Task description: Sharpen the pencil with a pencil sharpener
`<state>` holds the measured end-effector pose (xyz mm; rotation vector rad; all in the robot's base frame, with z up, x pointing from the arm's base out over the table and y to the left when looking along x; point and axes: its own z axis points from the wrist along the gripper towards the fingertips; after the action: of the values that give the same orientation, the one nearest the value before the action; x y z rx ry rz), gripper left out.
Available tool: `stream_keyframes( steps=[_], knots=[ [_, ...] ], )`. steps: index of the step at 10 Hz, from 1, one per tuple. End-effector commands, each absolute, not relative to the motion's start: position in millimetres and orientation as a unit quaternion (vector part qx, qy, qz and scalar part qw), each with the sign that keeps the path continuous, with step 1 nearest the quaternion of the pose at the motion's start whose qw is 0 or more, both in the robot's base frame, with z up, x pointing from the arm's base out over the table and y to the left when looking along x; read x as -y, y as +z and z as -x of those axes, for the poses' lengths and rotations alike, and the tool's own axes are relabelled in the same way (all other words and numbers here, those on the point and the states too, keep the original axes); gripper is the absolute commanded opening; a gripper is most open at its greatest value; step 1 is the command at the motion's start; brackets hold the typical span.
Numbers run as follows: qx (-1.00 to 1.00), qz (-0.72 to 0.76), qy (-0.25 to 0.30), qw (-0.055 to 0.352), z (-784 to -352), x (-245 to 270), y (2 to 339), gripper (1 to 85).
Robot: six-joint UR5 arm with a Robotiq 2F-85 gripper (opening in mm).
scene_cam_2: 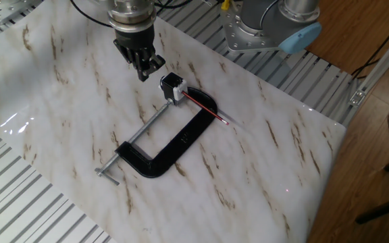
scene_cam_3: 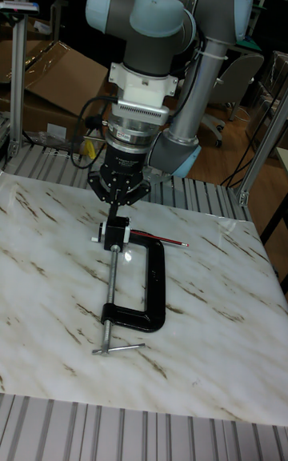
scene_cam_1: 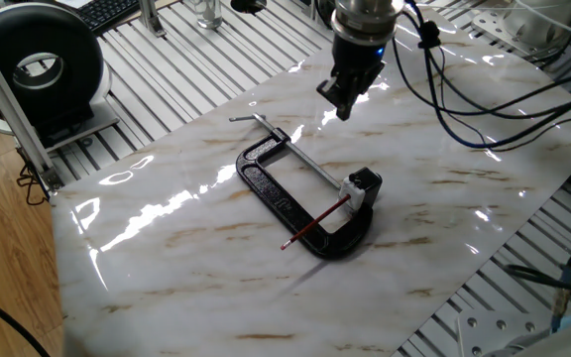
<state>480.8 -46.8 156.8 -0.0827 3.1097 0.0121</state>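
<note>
The pencil (scene_cam_1: 316, 223) was thin and red with a whitish end, lying across the black C-clamp (scene_cam_1: 299, 202), its far end in the small whitish pencil sharpener (scene_cam_1: 352, 192) held at the clamp's screw end. All rested on the glossy marble-patterned table (scene_cam_1: 186, 258). Beyond, the gripper (scene_cam_1: 344, 105) hovered above the table, apart from the sharpener, fingers pressed together on nothing. Farther off sat a black round fan (scene_cam_1: 38, 67) and loose cables (scene_cam_1: 464, 109).

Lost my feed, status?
Pincer empty, above table, fingers together. Pencil lies across clamp, tip in sharpener. Nothing in the way.
</note>
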Motion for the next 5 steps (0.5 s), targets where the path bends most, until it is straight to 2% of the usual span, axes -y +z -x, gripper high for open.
stream_keyframes(
  steps=[1, 2, 5],
  knots=[
    [-0.998, 0.058, 0.01, 0.028, -487, 44, 158, 1.0],
    [-0.997, 0.075, -0.001, 0.014, -480, 50, 158, 1.0],
    [-0.995, 0.095, 0.025, 0.007, -443, 79, 171, 1.0]
  ],
)
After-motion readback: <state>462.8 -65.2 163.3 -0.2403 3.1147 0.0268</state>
